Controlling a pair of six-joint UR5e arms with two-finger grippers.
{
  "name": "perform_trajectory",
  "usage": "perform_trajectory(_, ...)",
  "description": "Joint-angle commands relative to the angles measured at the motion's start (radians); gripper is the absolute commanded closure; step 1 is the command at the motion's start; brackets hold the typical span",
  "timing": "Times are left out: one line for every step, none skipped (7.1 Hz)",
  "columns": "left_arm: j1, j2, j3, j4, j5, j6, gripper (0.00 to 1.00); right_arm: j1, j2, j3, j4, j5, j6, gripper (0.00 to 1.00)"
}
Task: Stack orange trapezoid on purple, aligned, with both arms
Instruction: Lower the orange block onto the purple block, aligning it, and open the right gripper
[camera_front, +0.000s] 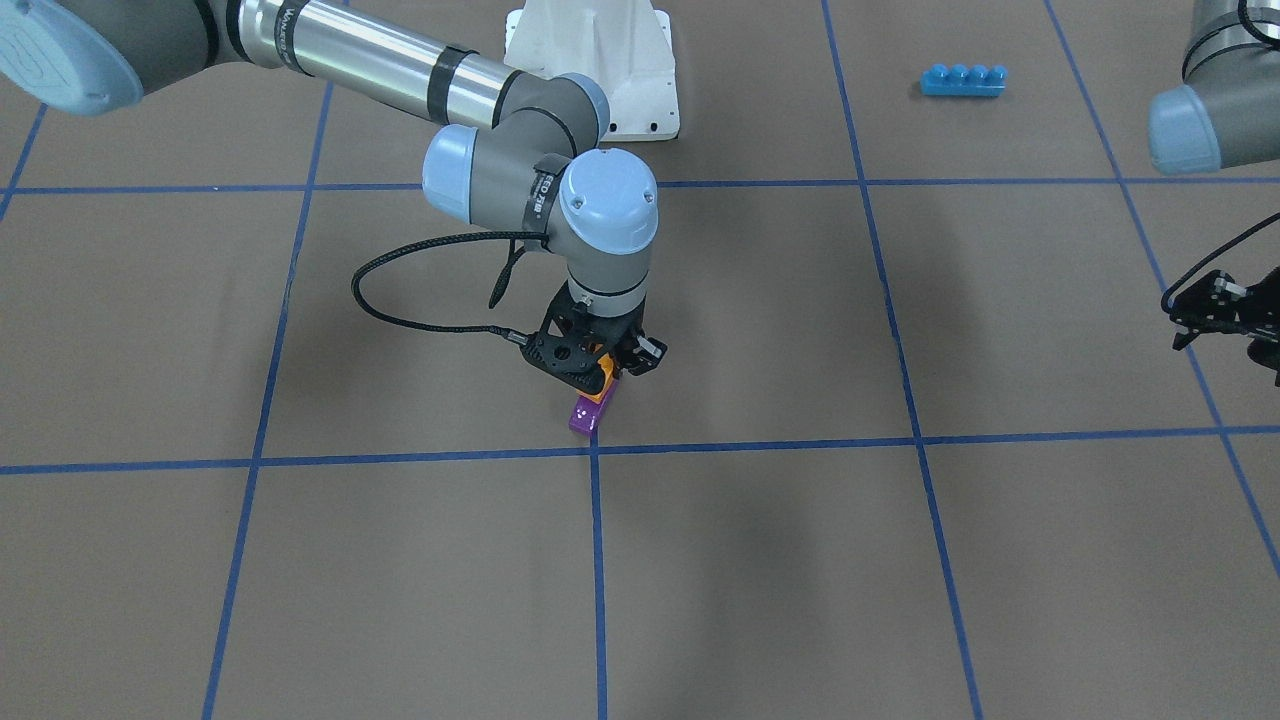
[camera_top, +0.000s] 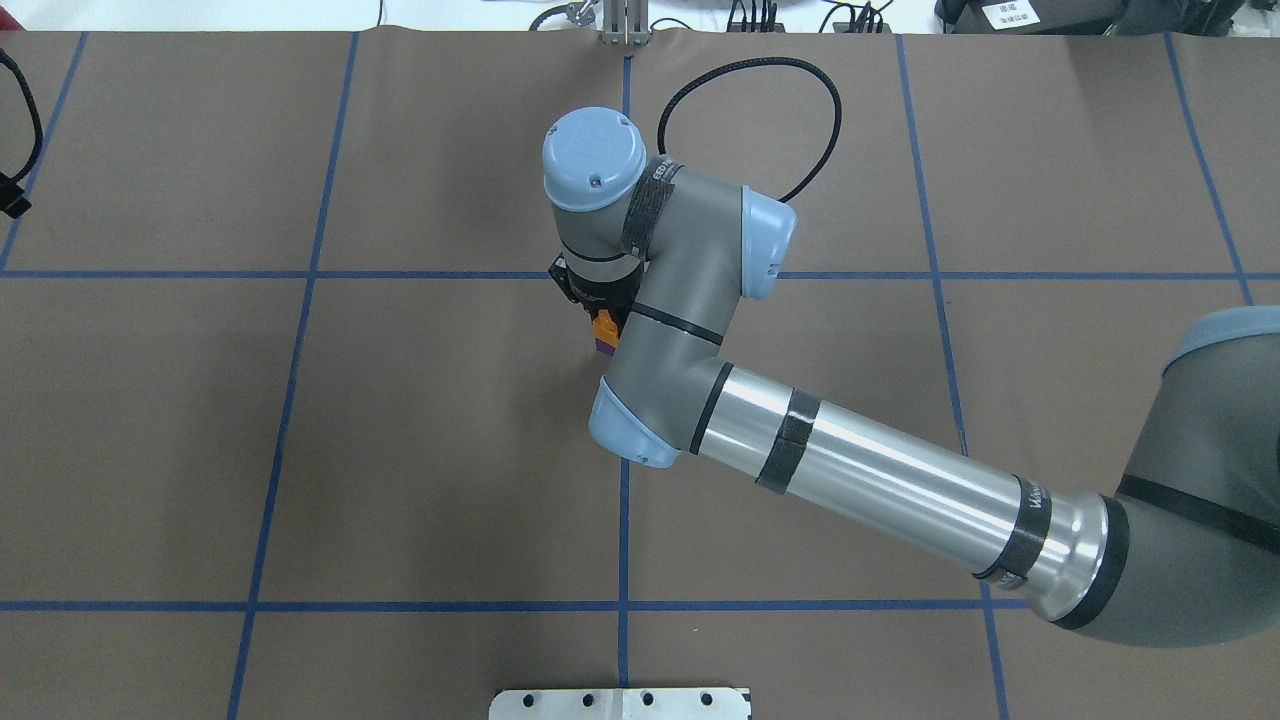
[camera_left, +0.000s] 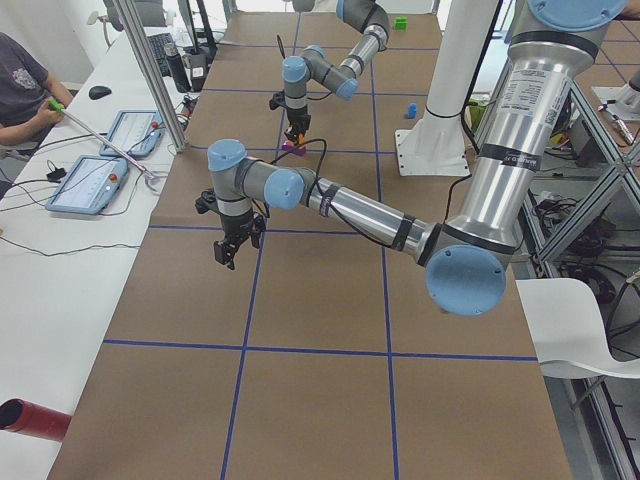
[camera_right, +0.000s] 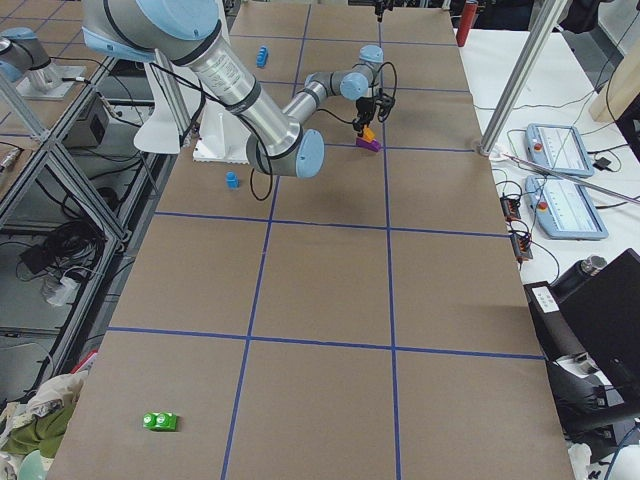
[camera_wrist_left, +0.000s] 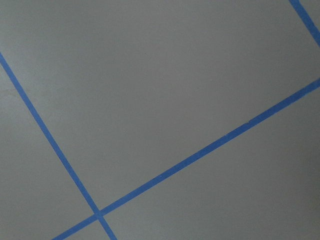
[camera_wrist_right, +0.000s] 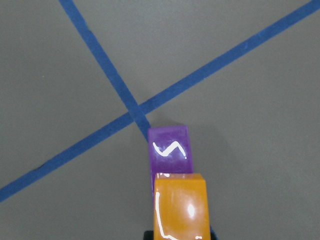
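Up front on the operators' side, we've just got bare brown table (camera_front: 400, 580) and the blue tape grid (camera_front: 598, 560). Just beside a tape crossing lies the purple brick (camera_front: 583, 414), flat on the table. Its near end pokes out free. Over its far end is the orange trapezoid (camera_front: 603, 382), and the right gripper (camera_front: 600, 370) has its jaws clamped on that one from above. We can't tell if the orange is pushed fully home or sits a hair above the purple.

Well off to the side, the left gripper (camera_front: 1225, 312) hangs over the table, half cut off by the edge. Its jaws are wide open, and its wrist camera shows only table and tape.

Further back stand the white base pedestal (camera_front: 600, 60) and, well apart from everything, a long blue four-stud brick (camera_front: 963, 79).

From overhead, the right arm's wrist and forearm block nearly the whole stack, so only a sliver of orange and purple peeks out.

Looks-wise, both bricks are glossy with bright glints. From the right wrist camera, the orange face fills the near bottom edge and the purple sticks out beyond it. Their long sides run the same way, with the orange a touch to that view's right.
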Motion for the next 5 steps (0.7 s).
perform_trajectory(0.002,0.000,0.000,0.000,0.000,-0.002,0.00,-0.003,-0.004,-0.006,0.012,-0.008,-0.002,1.00)
perform_trajectory(0.000,0.000,0.000,-0.002,0.000,-0.004,0.00,-0.003,-0.004,-0.006,0.023,-0.008,-0.006,1.00)
perform_trajectory(0.000,0.000,-0.002,-0.002,0.000,-0.004,0.00,-0.001,-0.004,-0.006,0.035,-0.008,-0.006,0.79)
perform_trajectory(0.000,-0.002,-0.005,-0.002,0.000,-0.004,0.00,-0.003,-0.005,-0.006,0.036,-0.010,-0.006,0.01)
perform_trajectory(0.000,-0.002,-0.006,0.000,0.000,-0.004,0.00,-0.001,-0.005,-0.005,0.036,-0.008,-0.011,0.00)
